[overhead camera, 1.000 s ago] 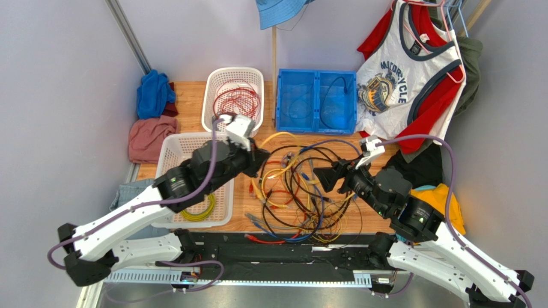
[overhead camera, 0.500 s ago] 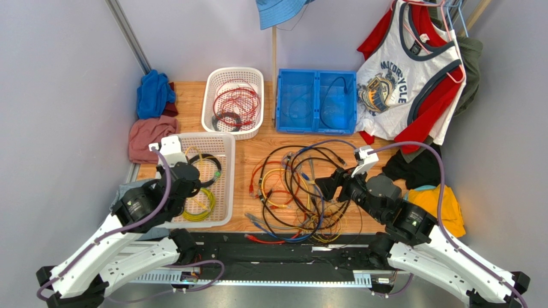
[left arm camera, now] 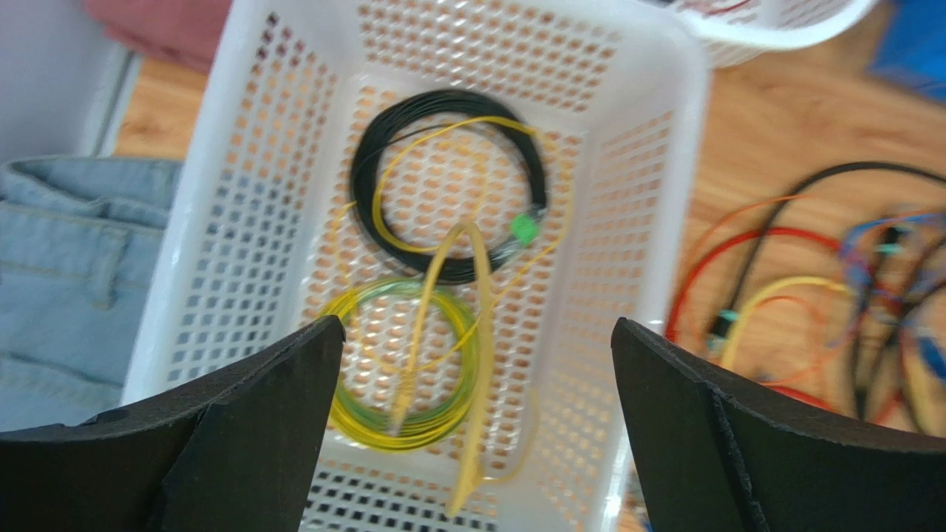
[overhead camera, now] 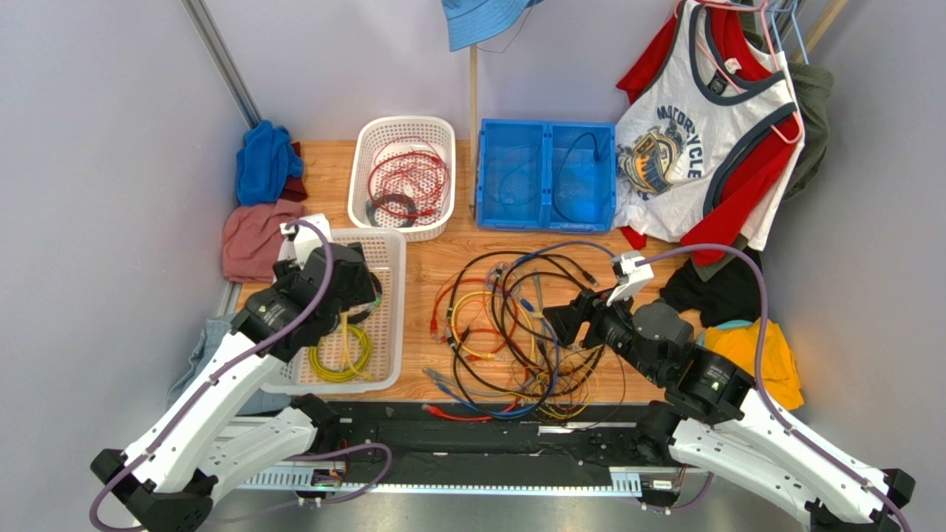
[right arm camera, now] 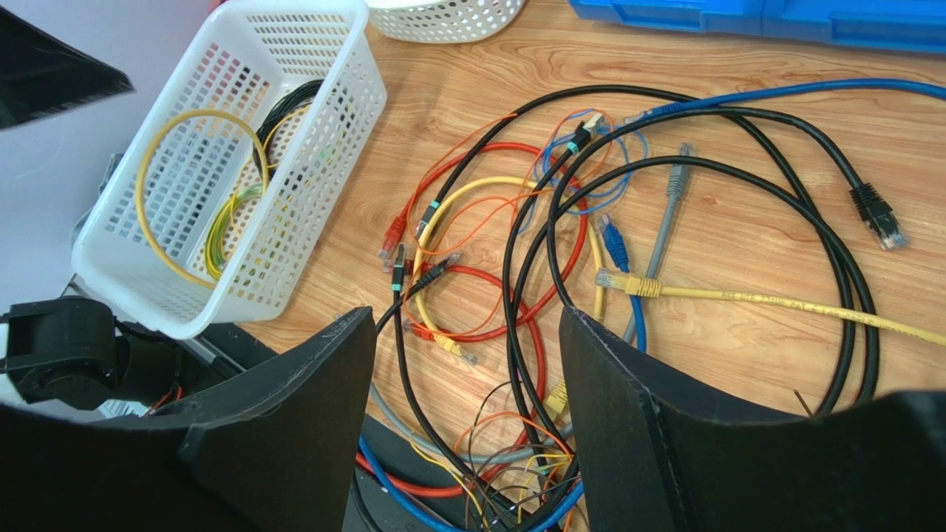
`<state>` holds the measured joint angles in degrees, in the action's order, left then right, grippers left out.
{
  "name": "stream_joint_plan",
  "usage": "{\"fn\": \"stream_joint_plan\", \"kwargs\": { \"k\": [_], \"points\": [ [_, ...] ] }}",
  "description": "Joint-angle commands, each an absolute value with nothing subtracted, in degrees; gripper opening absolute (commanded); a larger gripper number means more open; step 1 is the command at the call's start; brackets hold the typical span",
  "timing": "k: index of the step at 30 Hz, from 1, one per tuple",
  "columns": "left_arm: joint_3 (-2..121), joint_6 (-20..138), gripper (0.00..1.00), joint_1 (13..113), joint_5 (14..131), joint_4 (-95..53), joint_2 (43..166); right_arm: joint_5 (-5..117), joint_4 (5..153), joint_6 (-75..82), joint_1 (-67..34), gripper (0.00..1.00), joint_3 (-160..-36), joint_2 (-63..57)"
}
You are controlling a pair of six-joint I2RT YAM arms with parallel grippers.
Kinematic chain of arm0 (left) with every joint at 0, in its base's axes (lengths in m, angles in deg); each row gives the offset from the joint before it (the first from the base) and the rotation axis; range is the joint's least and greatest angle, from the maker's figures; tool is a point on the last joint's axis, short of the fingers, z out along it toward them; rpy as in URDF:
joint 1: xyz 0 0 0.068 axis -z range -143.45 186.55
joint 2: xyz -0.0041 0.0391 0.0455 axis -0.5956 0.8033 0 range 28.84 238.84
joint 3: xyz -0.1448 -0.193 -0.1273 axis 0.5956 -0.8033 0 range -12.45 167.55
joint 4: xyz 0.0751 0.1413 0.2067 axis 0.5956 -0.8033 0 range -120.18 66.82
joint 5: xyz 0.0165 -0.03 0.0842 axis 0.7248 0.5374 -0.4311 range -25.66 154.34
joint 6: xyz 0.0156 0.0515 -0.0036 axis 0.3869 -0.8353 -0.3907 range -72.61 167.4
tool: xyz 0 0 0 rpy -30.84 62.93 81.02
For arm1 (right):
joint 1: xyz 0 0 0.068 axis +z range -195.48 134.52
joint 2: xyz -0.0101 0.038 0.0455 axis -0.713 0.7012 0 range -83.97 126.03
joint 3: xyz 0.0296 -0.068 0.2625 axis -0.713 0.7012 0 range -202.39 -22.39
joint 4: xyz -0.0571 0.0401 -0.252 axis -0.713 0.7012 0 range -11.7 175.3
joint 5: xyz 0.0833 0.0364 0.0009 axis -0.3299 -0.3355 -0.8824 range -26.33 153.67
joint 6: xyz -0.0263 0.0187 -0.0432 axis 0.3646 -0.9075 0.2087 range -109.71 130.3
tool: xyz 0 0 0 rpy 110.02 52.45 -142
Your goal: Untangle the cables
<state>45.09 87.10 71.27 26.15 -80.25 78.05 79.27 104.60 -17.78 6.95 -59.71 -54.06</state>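
Over the white basket (left arm camera: 655,166), my left gripper (left arm camera: 475,333) hangs wide open, holding nothing. A black coil (left arm camera: 444,100) and a yellow-green coil (left arm camera: 405,427) lie inside. My right gripper (right arm camera: 466,316) is parted too and empty, hovering above the cables (right arm camera: 552,255), which are tangled on the wooden table (right arm camera: 744,227) beside the basket.

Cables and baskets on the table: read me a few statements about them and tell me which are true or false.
1. The left pincer hangs open above the near white basket. True.
2. That basket holds only red cables. False: it holds a black coil and a yellow-green coil.
3. The right pincer grips a black cable. False: it is open over the tangled heap, holding nothing.
4. The far white basket holds red cables. True.
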Motion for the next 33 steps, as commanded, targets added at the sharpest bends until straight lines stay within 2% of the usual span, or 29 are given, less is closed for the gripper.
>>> {"fn": "stream_joint_plan", "kwargs": {
  "k": [1, 6, 12, 17, 20, 23, 24, 28, 33],
  "points": [
    [48.6, 84.3, 0.99, 70.9, 35.0, -73.7, 75.1, 83.4, 103.3, -20.0, 6.8, 0.66, -59.8, -52.9],
    [44.0, 87.3, 0.99, 72.9, 47.9, -62.9, 75.1, 87.4, 104.7, -23.1, 6.8, 0.72, -60.4, -43.5],
    [41.4, 89.2, 0.99, 88.7, 39.0, -52.9, 79.6, 94.2, 106.9, -24.9, 6.8, 0.74, -60.5, -37.0],
    [39.8, 89.8, 0.99, 96.5, 38.0, -44.2, 84.2, 102.9, 112.5, -30.5, 6.6, 0.74, -60.9, -40.2],
    [38.5, 90.5, 0.99, 97.6, 38.5, -42.3, 86.6, 106.9, 115.4, -31.2, 6.7, 0.76, -61.8, -44.5],
    [36.2, 91.8, 0.99, 97.7, 39.7, -39.8, 87.4, 110.9, 124.0, -33.6, 6.6, 0.89, -65.4, -44.9],
    [34.9, 92.2, 0.99, 97.8, 39.9, -39.3, 87.4, 111.7, 126.8, -36.4, 6.5, 0.97, -66.9, -44.6],
    [31.5, 94.4, 0.99, 98.2, 39.4, -35.0, 87.5, 111.6, 137.8, -46.2, 6.5, 0.98, -69.2, -44.4],
    [29.3, 96.6, 0.99, 98.3, 40.4, -32.1, 88.5, 107.9, 138.5, -52.2, 6.5, 0.96, -65.1, -44.9]
  ]
}}
